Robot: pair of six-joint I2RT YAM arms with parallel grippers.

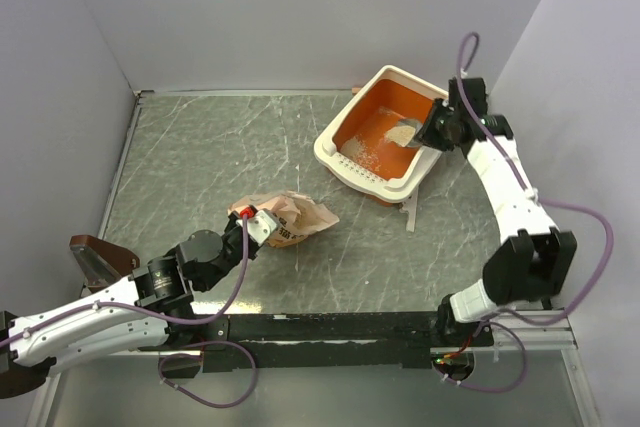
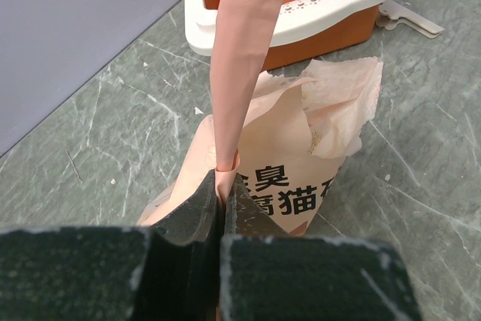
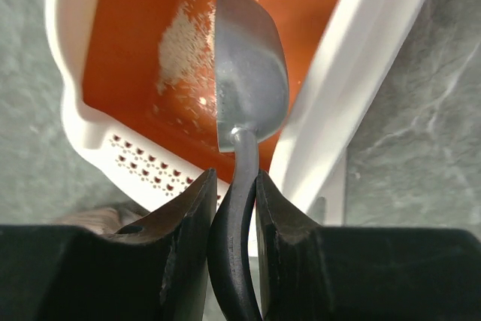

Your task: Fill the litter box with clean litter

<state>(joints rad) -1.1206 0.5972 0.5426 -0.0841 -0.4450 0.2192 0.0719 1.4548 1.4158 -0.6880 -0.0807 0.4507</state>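
Pressed together at the very front of the left wrist view, the left fingers (image 2: 212,197) were seen pinching a long strip of thin pink paper torn up from the paper bag (image 2: 285,186), which stood crumpled on the grey counter (image 2: 90,133) with its torn top towards the box. Such paper was judged soft and easily ripped, so a hold on one flap was thought likelier to tear than to lift the load. The doubled edge near the mouth was reckoned the safer place. Further off, the right fingers (image 3: 201,193) were closed around the dark handle of the scoop (image 3: 252,73), a stiff, smooth metal tool judged liable to twist in a light grip, so the handle close to the bowl was considered the right spot. Its bowl was held over the litter box (image 3: 361,73), which stood at the far right of the counter. The bowl carried some pale granules. Farthest away, the clean litter (image 3: 180,46) was found as a small heap on the orange floor, with a scatter towards the slotted end. It was judged loose, dry and light, impossible to pinch and prone to spill and bounce, so it was to be carried only in a vessel and tipped low. Much of the floor was bare, so the filling was judged barely begun.
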